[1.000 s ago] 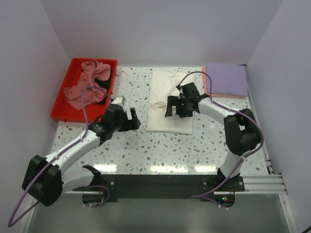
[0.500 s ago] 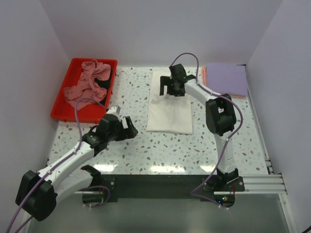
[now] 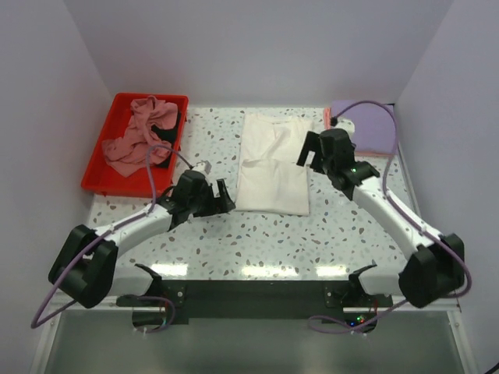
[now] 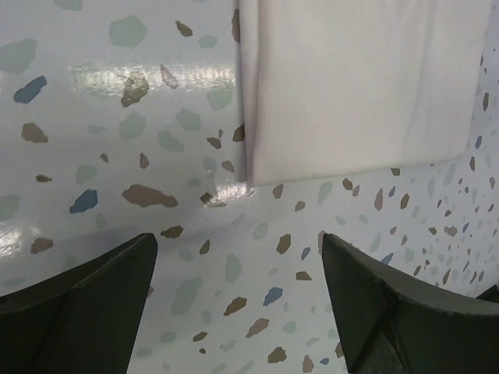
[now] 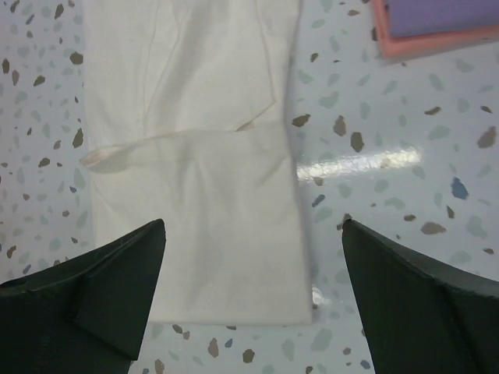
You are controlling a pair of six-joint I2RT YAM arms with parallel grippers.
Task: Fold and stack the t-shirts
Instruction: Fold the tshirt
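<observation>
Top external has us mid-fold: tee (image 3: pixel 271 167) lies mid-table. Left gripper (image 3: pixel 222 197) near its near corner and right gripper (image 3: pixel 306 155) at its right edge gape empty; next we must pinch the hem.

**Both end effectors shifting around the white tee**

The left end effector (image 3: pixel 221 195) is swinging rightward across the surface (image 3: pixel 257 234) and is now sitting just beside the near left corner of the white t-shirt (image 3: pixel 273 167). The right end effector (image 3: pixel 309 152) is coming off the shirt: from its middle it went toward its far end, and it is now hovering at the right edge, its arm stretching out to the right.
</observation>
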